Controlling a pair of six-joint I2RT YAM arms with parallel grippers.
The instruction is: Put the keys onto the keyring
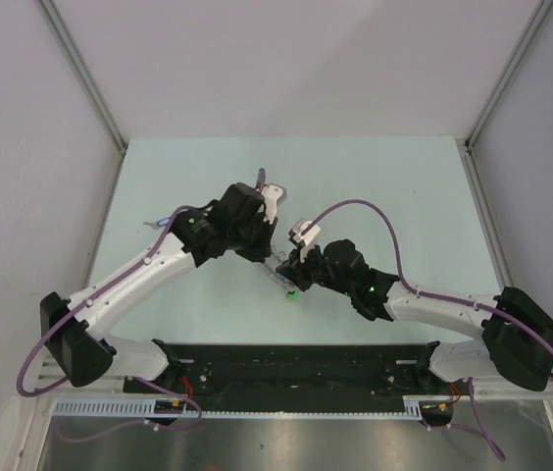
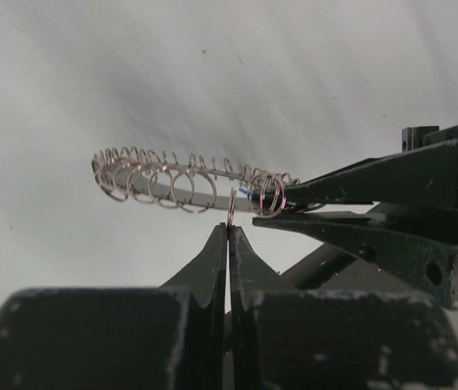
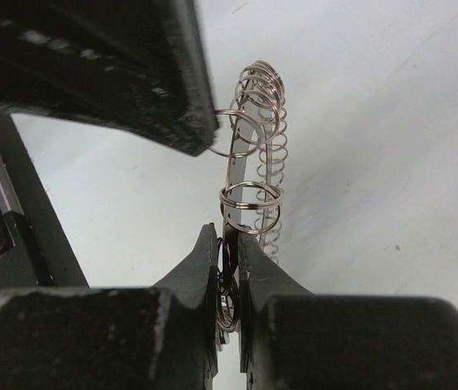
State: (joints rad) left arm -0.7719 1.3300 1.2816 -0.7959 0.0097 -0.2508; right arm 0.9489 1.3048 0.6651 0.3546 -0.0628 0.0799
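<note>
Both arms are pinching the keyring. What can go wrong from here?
1. The left gripper holds only one thin coil of the keyring, at the very tips of its jaws, so it may slip out.
2. The right gripper is clamped on the same keyring. Any mismatched arm motion could stretch the coils or tear it loose.
3. The two grippers sit close together, so a small move risks a collision.

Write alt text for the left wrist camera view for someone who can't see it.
The left fingers pinch a small wire loop at the near edge of a coiled silver keyring, seen edge-on against a pale table. The right fingers clamp the keyring's right end.
</note>
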